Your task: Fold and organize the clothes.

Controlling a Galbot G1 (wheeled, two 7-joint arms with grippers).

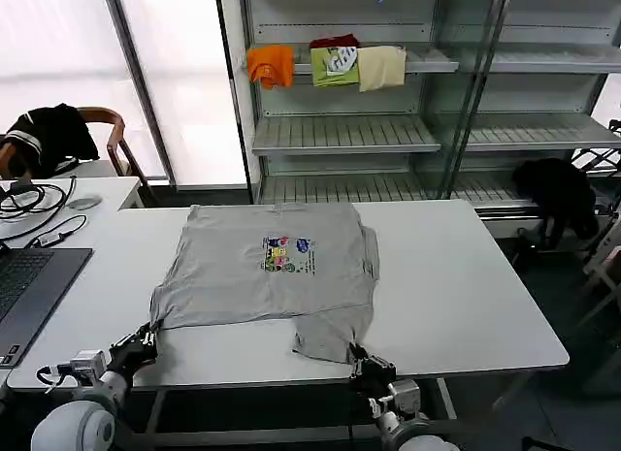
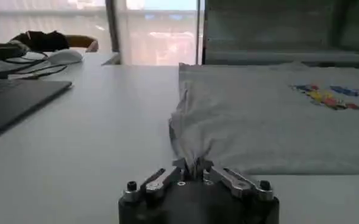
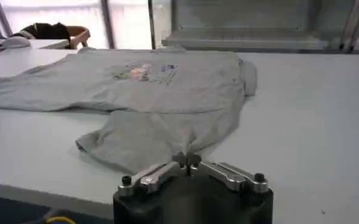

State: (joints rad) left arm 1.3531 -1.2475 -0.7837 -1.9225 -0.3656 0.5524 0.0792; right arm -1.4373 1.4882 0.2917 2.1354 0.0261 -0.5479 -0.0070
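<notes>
Grey shirt (image 1: pixel 267 267), flat on counter (image 1: pixel 466 286). Left gripper (image 1: pixel 136 351) and right gripper (image 1: pixel 367 367) each pinch its near-edge hem. Step: first fold; next, lift together toward far edge.

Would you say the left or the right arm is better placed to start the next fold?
Probably the right: right gripper pinches the grey shirt's loose near flap; left gripper only grips a corner.

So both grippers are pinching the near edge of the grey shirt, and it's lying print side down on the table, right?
Not quite. The left gripper and right gripper do pinch the shirt's near edge on the table, but the head view shows it lying print side up.
</notes>
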